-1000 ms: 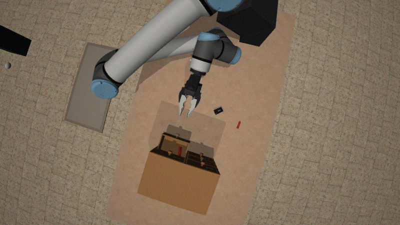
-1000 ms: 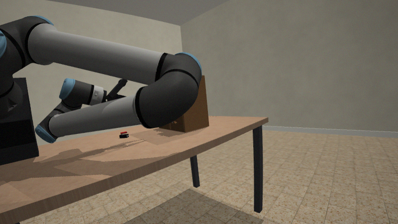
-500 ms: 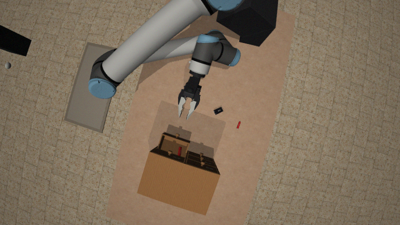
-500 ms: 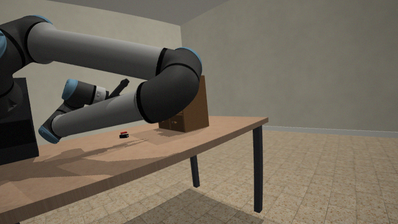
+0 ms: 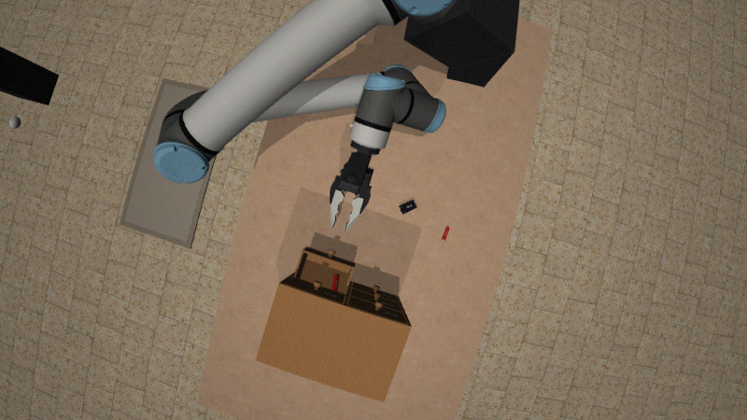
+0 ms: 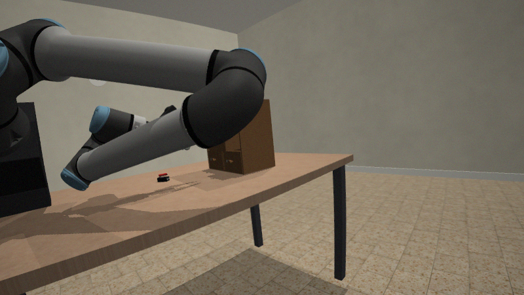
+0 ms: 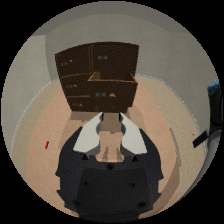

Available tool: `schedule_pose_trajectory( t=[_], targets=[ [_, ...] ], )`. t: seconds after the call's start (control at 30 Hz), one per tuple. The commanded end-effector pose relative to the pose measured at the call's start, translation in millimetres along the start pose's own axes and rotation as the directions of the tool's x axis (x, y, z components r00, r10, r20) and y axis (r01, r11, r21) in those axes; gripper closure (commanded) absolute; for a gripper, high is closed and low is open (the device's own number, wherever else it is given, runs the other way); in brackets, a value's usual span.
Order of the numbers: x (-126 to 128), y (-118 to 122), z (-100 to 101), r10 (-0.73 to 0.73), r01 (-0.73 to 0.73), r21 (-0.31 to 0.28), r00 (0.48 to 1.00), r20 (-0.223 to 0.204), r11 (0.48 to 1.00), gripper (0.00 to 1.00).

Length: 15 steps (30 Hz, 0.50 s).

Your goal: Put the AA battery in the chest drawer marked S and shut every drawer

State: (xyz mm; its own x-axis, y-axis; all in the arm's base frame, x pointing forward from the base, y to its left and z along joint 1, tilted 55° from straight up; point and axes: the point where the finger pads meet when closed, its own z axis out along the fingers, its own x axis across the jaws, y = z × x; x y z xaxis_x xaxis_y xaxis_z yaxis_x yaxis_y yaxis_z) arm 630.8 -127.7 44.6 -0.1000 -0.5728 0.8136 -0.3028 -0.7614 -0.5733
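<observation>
1. Although its label is unreadable here, the open drawer (image 5: 342, 261) (image 6: 232, 143) (image 7: 124, 93) of the chest (image 5: 334, 339) (image 6: 258, 139) (image 7: 115, 50) holds a red cylinder, probably the AA battery (image 5: 335, 282).
2. The fingers (image 5: 355, 210) stand fairly narrow, a gap between them, holding nothing, in front of the chest.
3. Another red cylinder (image 5: 445, 233) (image 6: 162, 174) (image 7: 47, 145) and a small black object (image 5: 407, 206) (image 6: 163, 179) lie on the desk (image 5: 470, 182) (image 6: 307, 164) (image 7: 40, 130), where they belong.
4. Placing looks done; shutting the drawer remains.

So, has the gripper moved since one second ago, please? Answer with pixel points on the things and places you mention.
Yes. In the top view, the gripper (image 5: 339, 229) (image 7: 111, 113) has moved a little toward the chest (image 5: 334, 339) (image 6: 257, 137) (image 7: 116, 65); its fingertips now appear closer to the open drawer (image 5: 326, 256) (image 7: 112, 96).
</observation>
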Motion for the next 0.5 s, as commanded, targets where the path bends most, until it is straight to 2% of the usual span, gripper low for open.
schedule_pose_trajectory(
  t=[0.0,0.47],
  targets=[
    [0,-1,10,0.0,0.0,0.0,1.0,0.0,1.0,0.8],
    [0,-2,29,0.0,0.0,0.0,1.0,0.0,1.0,0.8]
  ],
)
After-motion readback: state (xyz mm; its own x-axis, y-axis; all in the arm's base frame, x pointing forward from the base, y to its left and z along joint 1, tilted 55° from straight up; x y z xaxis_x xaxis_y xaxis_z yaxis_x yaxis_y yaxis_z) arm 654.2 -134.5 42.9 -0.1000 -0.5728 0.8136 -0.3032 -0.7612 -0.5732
